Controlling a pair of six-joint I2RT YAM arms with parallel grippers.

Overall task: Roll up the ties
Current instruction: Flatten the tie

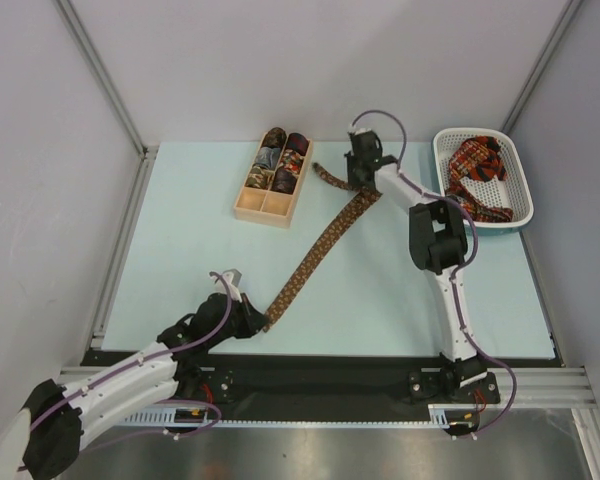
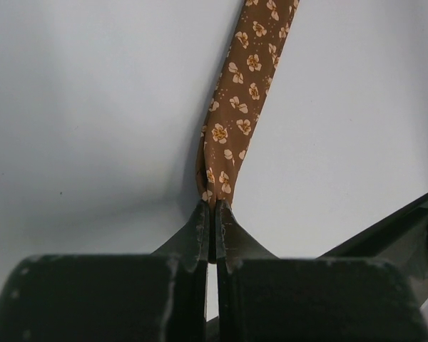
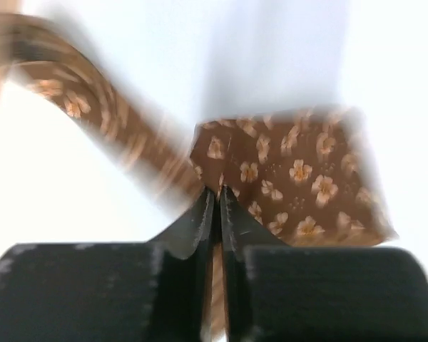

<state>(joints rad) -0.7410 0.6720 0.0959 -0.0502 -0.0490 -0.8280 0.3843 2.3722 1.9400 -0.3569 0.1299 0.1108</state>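
Note:
A brown tie (image 1: 315, 255) with small gold flowers lies stretched diagonally across the table. My left gripper (image 1: 257, 318) is shut on its near end; the left wrist view shows the tie (image 2: 239, 107) running away from the closed fingertips (image 2: 215, 206). My right gripper (image 1: 360, 182) is shut on the far part of the tie, where it bends toward the wooden box. The right wrist view shows the brown tie (image 3: 285, 178) pinched between my gripper's fingertips (image 3: 218, 191). A red plaid tie (image 1: 478, 175) lies bunched in the white basket. Several rolled ties (image 1: 280, 160) sit in the box.
The light wooden divided box (image 1: 270, 207) stands at the back centre-left. The white perforated basket (image 1: 520, 180) stands at the back right. Grey walls close in the table on three sides. The black rail (image 1: 320, 375) runs along the near edge.

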